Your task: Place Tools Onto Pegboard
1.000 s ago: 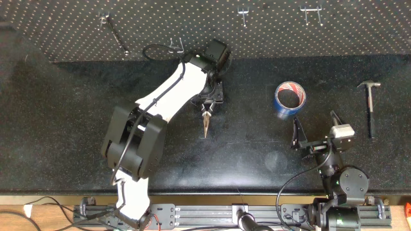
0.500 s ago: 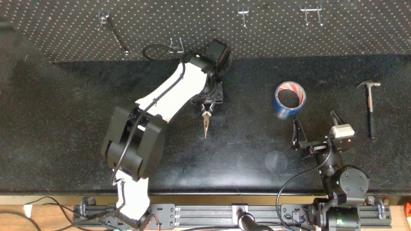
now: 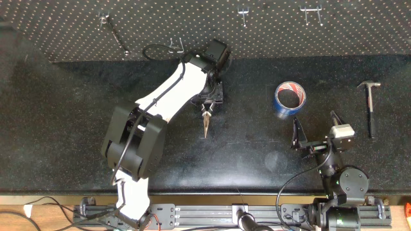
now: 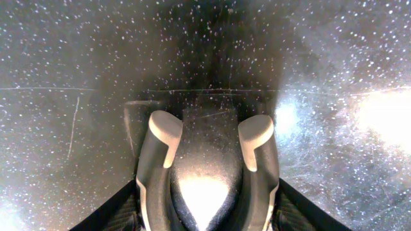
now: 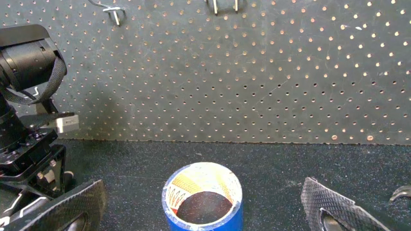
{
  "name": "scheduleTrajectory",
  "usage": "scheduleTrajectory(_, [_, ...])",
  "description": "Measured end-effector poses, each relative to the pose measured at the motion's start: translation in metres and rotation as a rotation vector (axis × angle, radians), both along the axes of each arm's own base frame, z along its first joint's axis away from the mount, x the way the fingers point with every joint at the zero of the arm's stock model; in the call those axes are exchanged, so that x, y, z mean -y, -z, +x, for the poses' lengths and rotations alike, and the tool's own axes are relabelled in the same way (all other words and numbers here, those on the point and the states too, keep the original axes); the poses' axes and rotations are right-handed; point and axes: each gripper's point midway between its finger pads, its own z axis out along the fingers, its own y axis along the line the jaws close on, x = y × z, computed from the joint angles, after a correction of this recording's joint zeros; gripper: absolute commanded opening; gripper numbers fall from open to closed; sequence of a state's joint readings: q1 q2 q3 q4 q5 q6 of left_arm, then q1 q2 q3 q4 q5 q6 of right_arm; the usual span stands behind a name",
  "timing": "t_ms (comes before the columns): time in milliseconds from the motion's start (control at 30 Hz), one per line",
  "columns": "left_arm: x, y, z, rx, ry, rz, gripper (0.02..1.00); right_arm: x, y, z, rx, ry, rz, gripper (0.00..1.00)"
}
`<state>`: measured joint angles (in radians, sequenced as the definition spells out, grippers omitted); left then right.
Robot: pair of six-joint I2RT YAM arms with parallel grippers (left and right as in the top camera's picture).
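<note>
In left pincer [image 4: 210,128], needle-nose pliers [image 3: 204,127] are seen, nose poking out from under it. They're gripped. Empty pegboard hook [image 3: 176,45] is seen just beyond pincer. Risk: if handles are caught off-centre, pliers could be swung/dropped & hook missed. Right pincer [image 3: 314,128] is held wide open, empty.

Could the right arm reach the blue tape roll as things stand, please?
Probably yes: the right gripper is open, facing the tape roll, with only bare table between them.
</note>
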<state>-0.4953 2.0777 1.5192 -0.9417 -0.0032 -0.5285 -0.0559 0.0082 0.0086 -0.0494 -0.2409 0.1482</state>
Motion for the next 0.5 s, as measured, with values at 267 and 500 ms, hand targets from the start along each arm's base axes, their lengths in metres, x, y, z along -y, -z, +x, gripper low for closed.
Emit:
scheduleTrajectory(267, [0.0,0.0,0.0,0.0,0.0,0.0,0.062,0.0,0.0,0.0,0.0,0.0,0.0,1.0])
scheduleTrajectory(500, [-0.0041,-0.0009,-0.0038,-0.013,-0.001,0.02,0.029,0.0,0.0,0.0,0.0,0.0,0.0,1.0])
